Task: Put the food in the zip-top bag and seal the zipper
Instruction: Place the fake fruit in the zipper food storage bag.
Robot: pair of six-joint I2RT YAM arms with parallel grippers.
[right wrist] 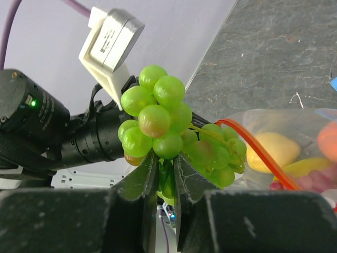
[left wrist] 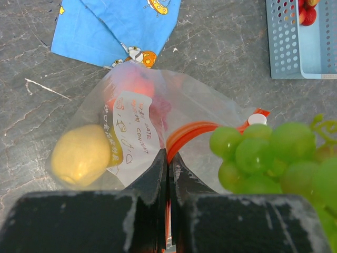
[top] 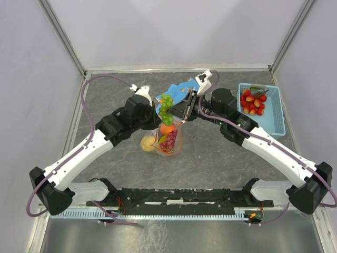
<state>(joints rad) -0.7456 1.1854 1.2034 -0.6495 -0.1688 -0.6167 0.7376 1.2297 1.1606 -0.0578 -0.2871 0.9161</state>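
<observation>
Your left hand (left wrist: 167, 161) is pinched shut on the mouth edge of the zip-top bag (left wrist: 131, 116), right at the zipper (left wrist: 192, 132). Your right hand (right wrist: 166, 171) is clamped on the green grapes (right wrist: 158, 113), which hang in the air just beside the bag's open mouth. Inside the bag lie a pear (left wrist: 81, 155), an orange (top: 167, 129) and purple grapes (top: 169, 141). Strawberries (top: 254, 103) sit in the basket (top: 276, 118), well apart on the desk (top: 221, 158).

"DATE", "CONTENT" on zip-top bag (left wrist: 138, 122)
</observation>
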